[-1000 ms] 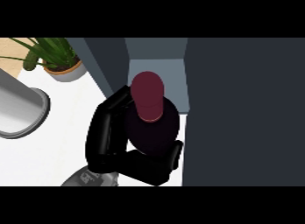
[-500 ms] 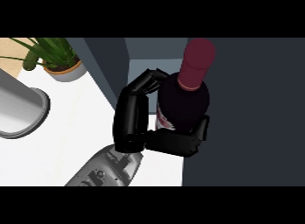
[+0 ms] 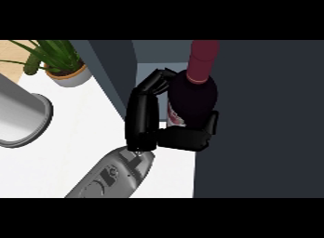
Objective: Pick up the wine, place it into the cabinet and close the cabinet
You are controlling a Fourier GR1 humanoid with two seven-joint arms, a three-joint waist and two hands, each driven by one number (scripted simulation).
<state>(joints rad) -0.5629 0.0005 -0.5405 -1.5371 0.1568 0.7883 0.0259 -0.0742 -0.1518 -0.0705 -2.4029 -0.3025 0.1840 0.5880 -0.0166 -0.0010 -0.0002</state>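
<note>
Head view shows the left hand (image 3: 182, 139) curled round the dark body of the wine (image 3: 192, 95), fingers on its left, thumb on its right, holding the bottle between the cabinet's (image 3: 268, 116) dark panels, beside the white counter (image 3: 55, 167).

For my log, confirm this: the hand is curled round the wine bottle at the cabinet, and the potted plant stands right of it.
Wrong side: the head view shows the potted plant left of the wine bottle. The hand is indeed curled round the bottle at the cabinet.
</note>
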